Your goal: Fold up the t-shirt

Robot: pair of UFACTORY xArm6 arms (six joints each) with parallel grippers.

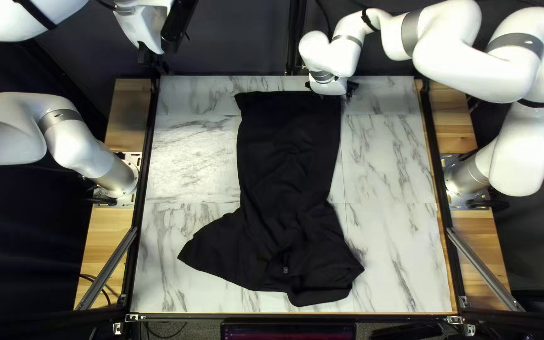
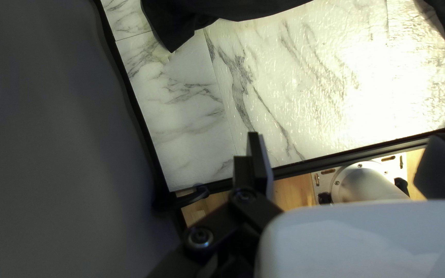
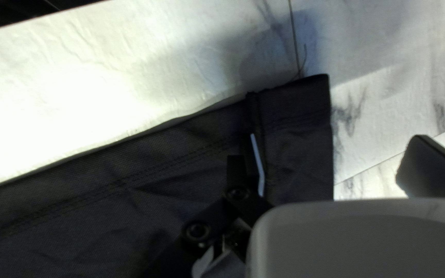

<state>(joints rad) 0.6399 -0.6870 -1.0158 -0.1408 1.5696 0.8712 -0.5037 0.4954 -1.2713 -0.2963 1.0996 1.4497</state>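
Right pincer (image 1: 351, 88) of mine stands released, its two fingers wide apart, over the hem end of the black t-shirt (image 1: 288, 157) near the far edge of the marble-patterned table (image 1: 385, 157). In its own wrist view I see one finger over the cloth beside a stitched side seam (image 3: 256, 116), the other past the shirt's side edge, above bare marble. Just ahead of them is a hem corner (image 3: 318, 87); whether the nearer fingertip touches the fabric is hard to make out. From below this pincer the shirt runs down to the table's near side, flaring into a rumpled, spread end (image 1: 266, 252) well away from it. Left pincer (image 1: 151, 60) hangs released too, fingers parted, off the table's far corner, with the shirt ahead of it and well apart; my left arm's base (image 2: 364, 180) shows between its fingers.
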